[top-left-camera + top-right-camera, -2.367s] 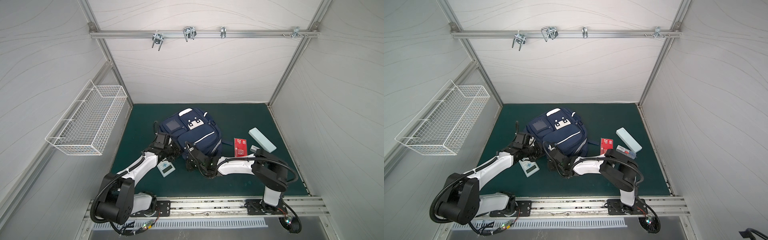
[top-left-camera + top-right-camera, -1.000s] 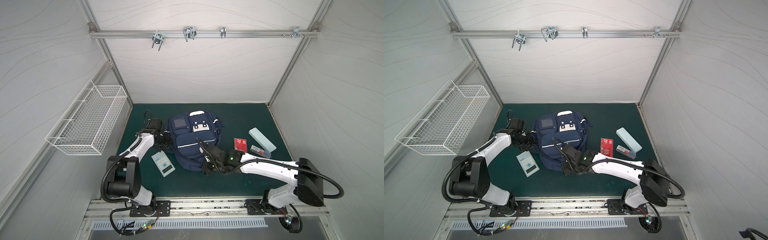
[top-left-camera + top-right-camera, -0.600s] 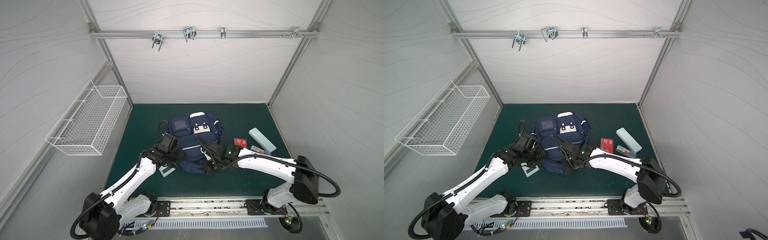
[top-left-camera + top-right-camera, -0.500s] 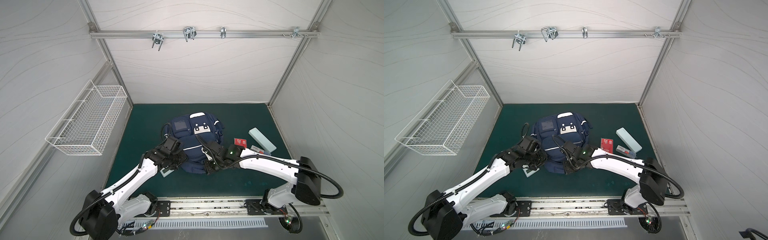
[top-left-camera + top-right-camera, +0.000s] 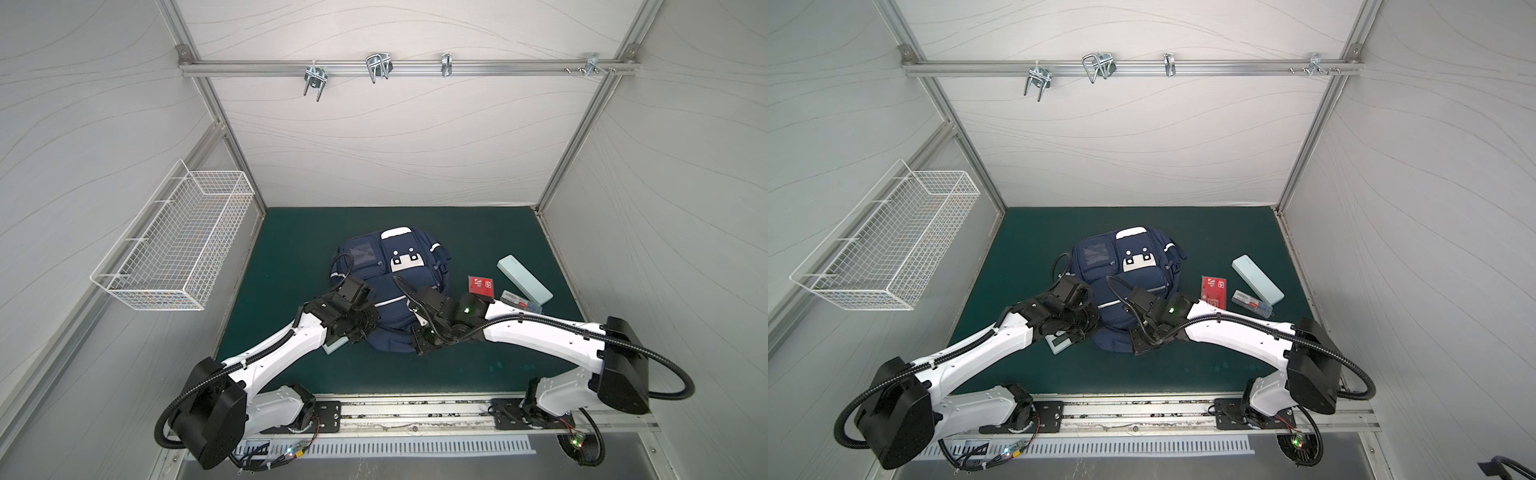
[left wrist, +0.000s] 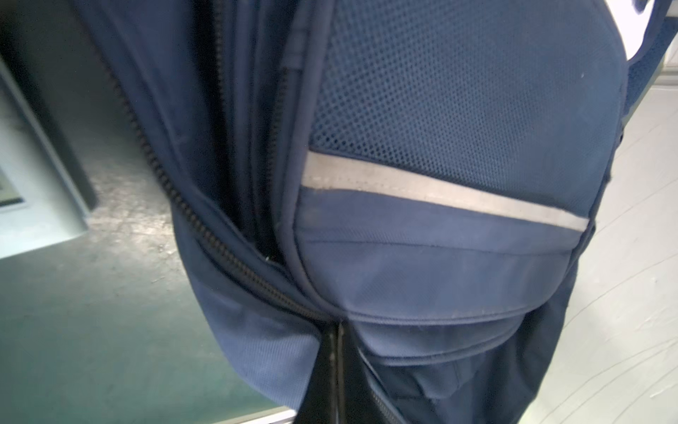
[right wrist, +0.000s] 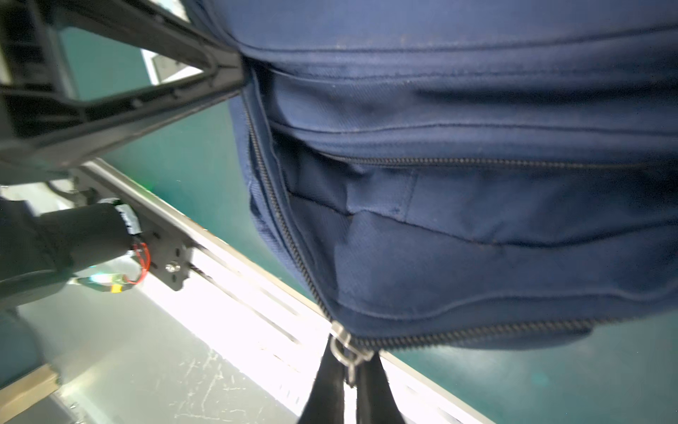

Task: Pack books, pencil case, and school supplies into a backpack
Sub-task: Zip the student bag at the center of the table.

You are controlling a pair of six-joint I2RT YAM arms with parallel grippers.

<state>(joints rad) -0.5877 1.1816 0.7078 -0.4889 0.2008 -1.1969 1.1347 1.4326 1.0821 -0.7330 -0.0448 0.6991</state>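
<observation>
A white wire basket hangs on the left wall, above the green desk. On the desk, the pale calculator lies just beside the left edge of the backpack, and the left arm covers most of it in both top views.

The left tool has its jaws pressed together on a fold of navy fabric by the main zipper, at the backpack's near left corner. The right wrist view shows the same pinch from the side.

The backpack lies in the middle of the desk with its front pockets and white dotted patch facing up. The zipper track curves around its near end.

The right tool is at the near right part of that end. Its jaws are narrow and clamp the metal zipper pull.

To the right of the backpack and apart from it, the slim red book lies flat on the desk. The right arm hides the book's near edge in both top views. To the right of the book is the small clear box. Just behind it, touching or nearly so, the long pale blue pencil case lies at a slant near the right wall.
</observation>
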